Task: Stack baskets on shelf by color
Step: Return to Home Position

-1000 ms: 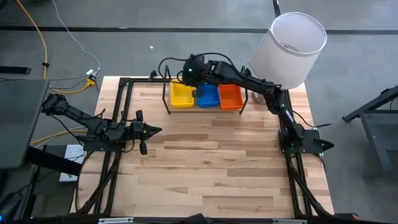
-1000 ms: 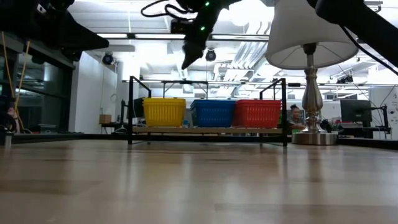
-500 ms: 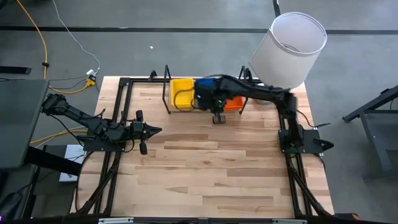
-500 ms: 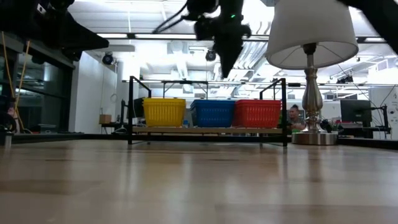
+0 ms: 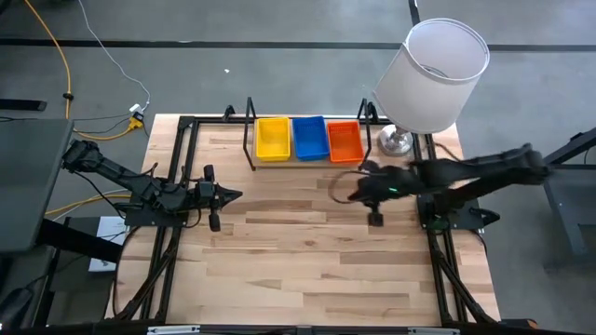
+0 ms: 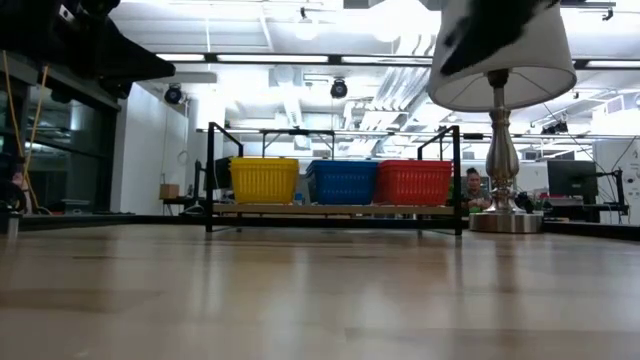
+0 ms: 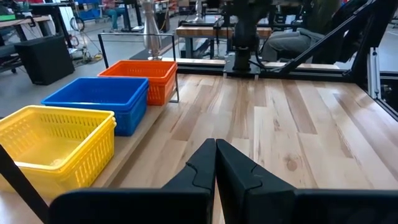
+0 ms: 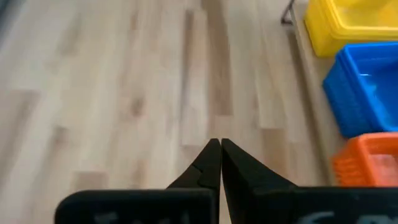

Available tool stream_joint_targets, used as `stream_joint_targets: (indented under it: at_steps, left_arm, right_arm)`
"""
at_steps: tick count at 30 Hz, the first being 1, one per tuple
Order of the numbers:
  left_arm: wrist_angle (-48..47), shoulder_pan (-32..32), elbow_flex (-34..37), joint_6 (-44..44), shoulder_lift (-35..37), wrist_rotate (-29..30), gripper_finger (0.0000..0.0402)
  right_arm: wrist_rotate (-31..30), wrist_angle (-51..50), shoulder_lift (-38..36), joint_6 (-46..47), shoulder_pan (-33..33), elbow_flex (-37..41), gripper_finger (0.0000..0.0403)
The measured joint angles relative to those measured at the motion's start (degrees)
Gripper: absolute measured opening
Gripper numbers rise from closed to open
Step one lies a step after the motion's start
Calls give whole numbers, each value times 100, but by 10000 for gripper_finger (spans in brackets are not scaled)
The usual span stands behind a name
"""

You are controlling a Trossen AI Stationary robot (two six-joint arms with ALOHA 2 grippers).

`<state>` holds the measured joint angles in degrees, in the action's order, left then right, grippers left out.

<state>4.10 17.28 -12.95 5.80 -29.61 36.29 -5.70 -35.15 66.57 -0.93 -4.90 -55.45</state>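
On the shelf [image 5: 307, 163] at the table's far edge stand a yellow basket [image 5: 272, 138], a blue basket [image 5: 310, 137] and a red basket [image 5: 345, 141], side by side with their bottoms on its wooden board [image 6: 335, 210]. My right gripper [image 5: 350, 196] hangs shut and empty above the bare tabletop, nearer than the shelf and right of centre, its fingertips [image 8: 220, 144] together. My left gripper [image 5: 237, 194] waits shut and empty at the table's left, pointing toward the right, with its fingertips [image 7: 215, 143] touching.
A lamp with a white shade [image 5: 435, 70] and a metal foot [image 5: 395, 142] stands at the far right corner, beside the shelf's right end loop [image 6: 448, 150]. Bare wooden tabletop [image 5: 307, 251] stretches from the shelf to the near edge.
My right gripper has drawn back from above the baskets on the shelf, moving toward the table's near and right edges and sinking a little. It has turned about as it went. The baskets stay in place.
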Motion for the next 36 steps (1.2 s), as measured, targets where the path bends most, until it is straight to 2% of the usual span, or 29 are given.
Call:
stream_joint_targets:
  at_steps: [5,8,13,18,25,28,36]
  left_arm:
    - [1,0,1,66,0,16,0]
    - [0,0,0,86,0,16,0]
    - [0,0,0,688,-2,-82,0]
    - [-2,0,2,714,-2,-529,0]
    - [36,0,0,751,-2,-227,0]
    - [150,0,0,753,-2,-144,0]
    - [247,0,0,752,-2,-132,0]
  right_arm:
    - [-409,824,-1517,684,-529,1032,0]
    - [-579,1329,-2185,862,-768,1459,0]
    - [-536,2036,-2796,993,-1065,2102,0]
    - [-604,1997,-3250,909,-1276,2582,0]
    - [-993,2052,-4545,1226,-1275,3256,0]
    - [-1215,2430,-5035,1243,-1257,3667,0]
    - [-571,3426,-5618,1138,-712,4684,0]
